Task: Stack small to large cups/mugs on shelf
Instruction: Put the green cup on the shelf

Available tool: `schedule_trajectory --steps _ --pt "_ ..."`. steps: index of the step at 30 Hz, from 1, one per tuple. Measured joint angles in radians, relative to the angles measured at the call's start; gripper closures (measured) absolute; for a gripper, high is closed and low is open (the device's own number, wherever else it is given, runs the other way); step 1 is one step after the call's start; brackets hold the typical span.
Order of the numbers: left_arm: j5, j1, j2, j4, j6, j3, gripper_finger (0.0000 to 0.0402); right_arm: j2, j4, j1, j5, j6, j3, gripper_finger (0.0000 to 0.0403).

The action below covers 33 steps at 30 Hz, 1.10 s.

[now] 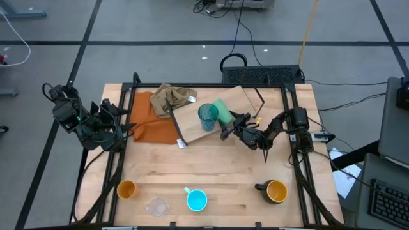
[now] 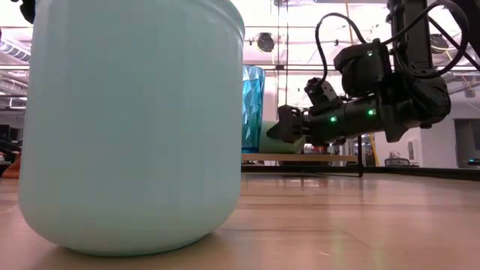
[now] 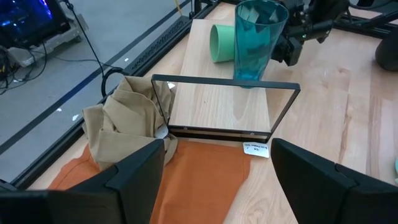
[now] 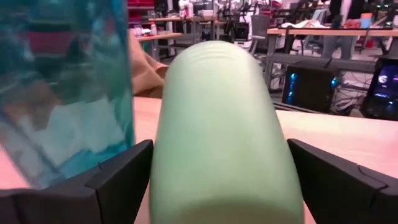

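Observation:
The green cup (image 1: 224,108) lies on its side on the shelf (image 1: 192,122), a light wooden board on black legs. The teal tumbler (image 1: 208,116) stands upright right beside it. My right gripper (image 1: 228,123) is open and reaches in from the table's right. Its fingers stand on either side of the green cup's (image 4: 224,124) near end. My left gripper (image 1: 126,131) is open and waits over the orange cloth (image 1: 151,121) at the left. The orange cup (image 1: 126,189), clear glass (image 1: 157,206), light-blue mug (image 1: 196,200) and black mug (image 1: 275,191) stand along the near edge. My right gripper has one finger (image 4: 121,177) on each side of the green cup's closed end (image 4: 227,186), coming level from the table's right and lying along the cup. The cup fills the gap between them. I cannot tell whether the fingers touch it.
A tan cloth (image 1: 172,97) is bunched on the orange cloth by the shelf's left end. The shelf's black leg frame (image 3: 224,106) faces the left arm. The light-blue mug (image 2: 135,120) fills the left half of the low view. Bare wood lies between the shelf and the near cups.

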Motion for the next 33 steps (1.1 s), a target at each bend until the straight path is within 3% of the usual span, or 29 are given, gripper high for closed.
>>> schedule_trajectory --steps 8,15,21,33 --pt "0.017 0.000 0.000 0.000 -0.003 0.000 0.0105 -0.001 0.017 -0.006 -0.001 -0.028 0.001 0.0055" --pt "0.018 0.000 0.000 0.000 -0.003 0.000 0.0105 -0.001 0.018 -0.007 -0.001 -0.030 0.001 0.0100" --pt "0.019 0.000 0.000 0.000 -0.003 0.000 0.0105 -0.001 0.019 -0.007 0.006 -0.041 0.001 0.0100" --pt "0.019 0.000 0.000 0.000 -0.003 0.000 0.0105 -0.051 0.100 0.016 0.115 -0.236 0.001 0.0100"
